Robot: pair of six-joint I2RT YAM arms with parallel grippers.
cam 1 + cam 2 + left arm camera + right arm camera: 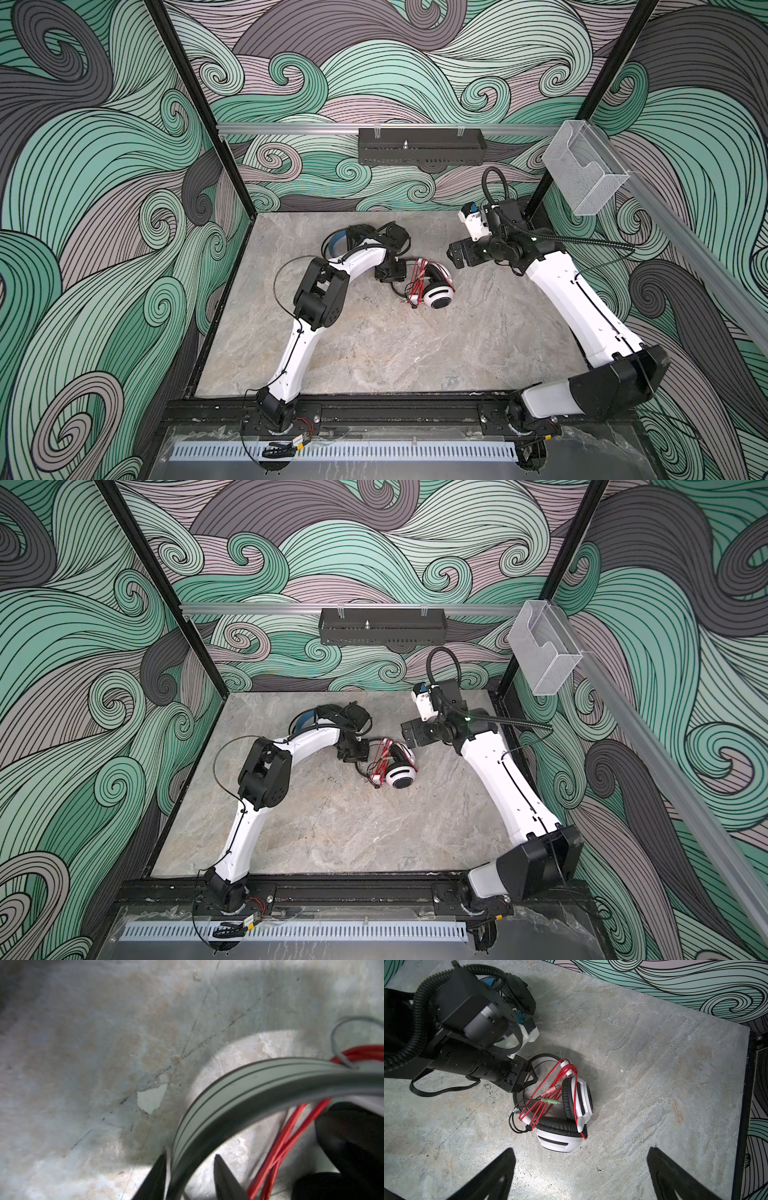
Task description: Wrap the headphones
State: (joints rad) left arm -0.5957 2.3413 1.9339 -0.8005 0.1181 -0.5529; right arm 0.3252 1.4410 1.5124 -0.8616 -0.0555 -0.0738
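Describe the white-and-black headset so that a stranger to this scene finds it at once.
Start at the grey marble-look tabletop and go to its middle. The white-and-black headset lies there with its ear cups folded together. Unlike the black headset with the blue band farther back, it has white cups and a red cord bundled over it.

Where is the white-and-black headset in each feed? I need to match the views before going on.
In a top view: white-and-black headset, near mid-scene, an ear cup facing up.
In a top view: same spot.
Left wrist: its grey headband, arching across close up.
Right wrist: centre, both ear cups showing.
Shared landmark: the red cord bundled on it.
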